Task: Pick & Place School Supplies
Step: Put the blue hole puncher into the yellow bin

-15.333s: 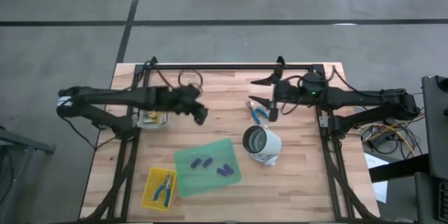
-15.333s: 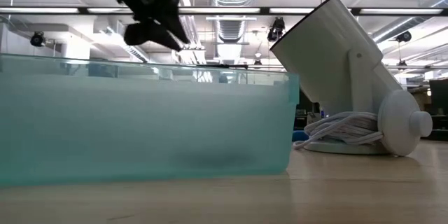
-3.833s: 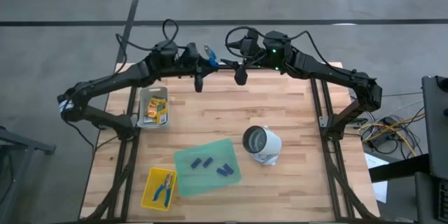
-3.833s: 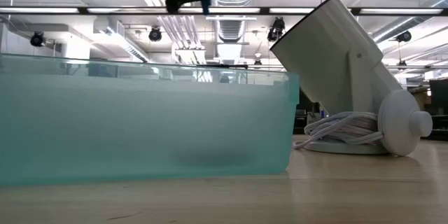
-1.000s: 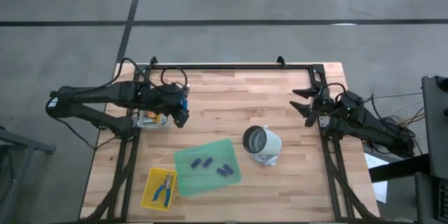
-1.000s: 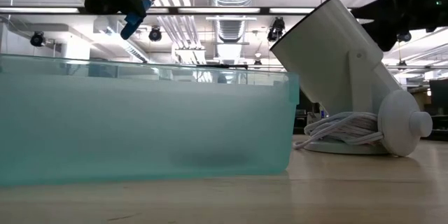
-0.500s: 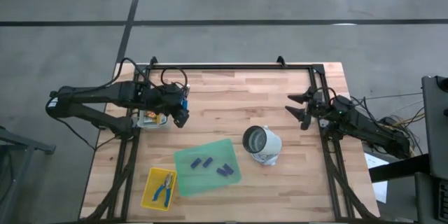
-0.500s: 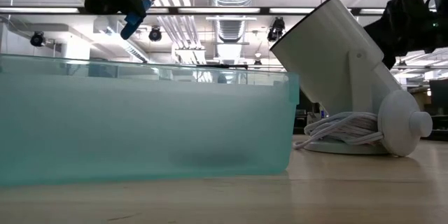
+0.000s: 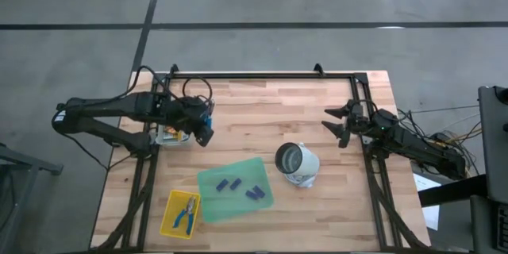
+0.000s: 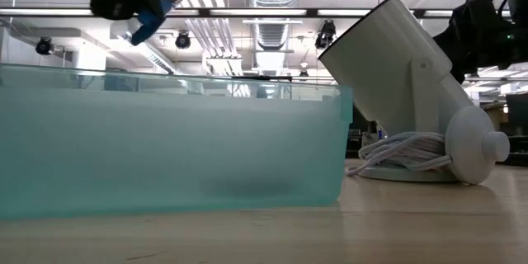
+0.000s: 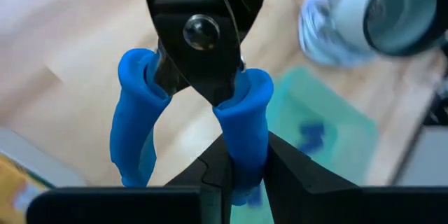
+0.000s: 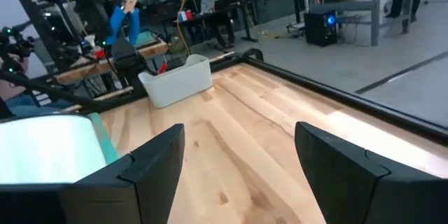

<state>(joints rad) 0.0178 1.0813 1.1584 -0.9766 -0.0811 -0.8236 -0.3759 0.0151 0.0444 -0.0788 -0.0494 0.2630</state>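
Clamped fingers (image 11: pixel 280 164) of the left gripper (image 9: pixel 205 125) pinch one handle of the blue-handled tool (image 11: pixel 189 112), held above the table (image 9: pixel 262 119) at nine o'clock, beside the white bin (image 9: pixel 168 133). Right gripper (image 9: pixel 340 124) waits at three o'clock, fingers spread apart, empty. Purple-blue pieces (image 9: pixel 230 183) lie in the green tray (image 9: pixel 254 175) at six o'clock.

Looking straight down from above in the high view, whole table (image 9: pixel 262 119) in frame, arms entering from left and right edges. Set at tabletop level in the low view, pressed close against a green tray (image 10: pixel 165 148) filling the left, white lamp (image 10: pixel 412 91) at right. Left wrist view close over blue-handled pliers (image 11: pixel 189 112); tray and lamp shared with both. Right wrist view facing level across the tabletop toward a white bin (image 12: pixel 175 80).
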